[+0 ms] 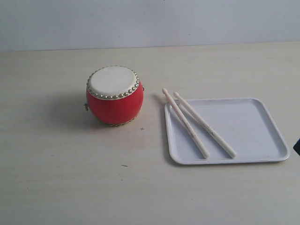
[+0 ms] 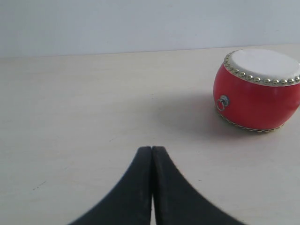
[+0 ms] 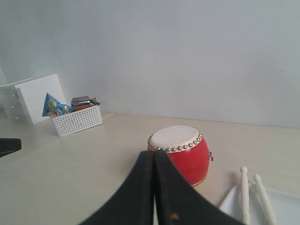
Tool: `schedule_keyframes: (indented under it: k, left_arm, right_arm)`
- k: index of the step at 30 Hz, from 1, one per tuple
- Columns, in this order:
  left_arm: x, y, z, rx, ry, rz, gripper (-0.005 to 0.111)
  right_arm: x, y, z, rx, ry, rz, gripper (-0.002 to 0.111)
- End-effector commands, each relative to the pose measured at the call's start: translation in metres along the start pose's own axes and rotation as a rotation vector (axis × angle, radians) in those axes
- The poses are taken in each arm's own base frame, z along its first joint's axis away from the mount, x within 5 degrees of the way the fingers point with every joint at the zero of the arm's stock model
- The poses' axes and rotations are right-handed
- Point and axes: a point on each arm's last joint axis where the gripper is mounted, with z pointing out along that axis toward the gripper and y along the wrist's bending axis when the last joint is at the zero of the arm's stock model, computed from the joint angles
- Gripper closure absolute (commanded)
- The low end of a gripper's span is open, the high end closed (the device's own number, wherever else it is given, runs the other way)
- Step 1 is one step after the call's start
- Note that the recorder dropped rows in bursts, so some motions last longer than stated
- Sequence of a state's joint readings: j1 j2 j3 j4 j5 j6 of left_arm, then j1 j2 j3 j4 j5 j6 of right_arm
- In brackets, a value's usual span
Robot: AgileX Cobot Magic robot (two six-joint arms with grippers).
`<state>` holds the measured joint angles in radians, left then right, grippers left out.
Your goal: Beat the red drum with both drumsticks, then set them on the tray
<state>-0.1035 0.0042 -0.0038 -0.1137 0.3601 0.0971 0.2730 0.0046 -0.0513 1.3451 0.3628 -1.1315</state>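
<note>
The red drum (image 1: 115, 96) stands upright on the table, cream skin up; it also shows as the red drum (image 2: 258, 91) and the red drum (image 3: 180, 152). The two drumsticks (image 1: 197, 123) lie side by side on the white tray (image 1: 253, 140), their rounded tips poking over its left rim toward the drum. The drumsticks' tips (image 3: 253, 194) and a corner of the tray (image 3: 286, 206) show in the right wrist view. My left gripper (image 2: 152, 149) is shut and empty, well short of the drum. My right gripper (image 3: 154, 153) is shut and empty, drawn back from drum and tray. Neither gripper's fingers appear in the exterior view.
A white mesh basket (image 3: 77, 119) with small items and a white box (image 3: 33, 96) stand at the table's far side in the right wrist view. A dark bit of the right arm (image 1: 296, 146) shows at the exterior view's right edge.
</note>
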Motion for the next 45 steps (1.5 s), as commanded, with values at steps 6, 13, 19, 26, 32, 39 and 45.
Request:
schedule_keyframes:
  k: [6,13,19,26,32,39,45]
  left_arm:
    - [0.001,0.0,0.0,-0.002,-0.006,0.001,0.107]
    - [0.001,0.0,0.0,-0.002,-0.006,0.001,0.107]
    - [0.001,0.0,0.0,-0.002,-0.006,0.001,0.107]
    - [0.001,0.0,0.0,-0.002,-0.006,0.001,0.107]
    - [0.001,0.0,0.0,-0.002,-0.006,0.001,0.107]
    - [0.001,0.0,0.0,-0.002,-0.006,0.001,0.107]
    - [0.001,0.0,0.0,-0.002,-0.006,0.001,0.107]
  right_arm:
    - [0.001,0.0,0.0,0.002,-0.001,0.0,0.108]
    - [0.001,0.0,0.0,0.002,-0.001,0.0,0.108]
    - [0.001,0.0,0.0,0.002,-0.001,0.0,0.108]
    - [0.009,-0.023,-0.004,0.26,0.075,0.087,0.108]
    - [0.008,-0.03,-0.006,0.335,0.083,-0.035,0.108]
    - [0.022,-0.036,-0.005,0.366,0.137,-0.138,0.108]
    - [0.022,-0.037,-0.006,0.37,0.142,-0.166,0.108]
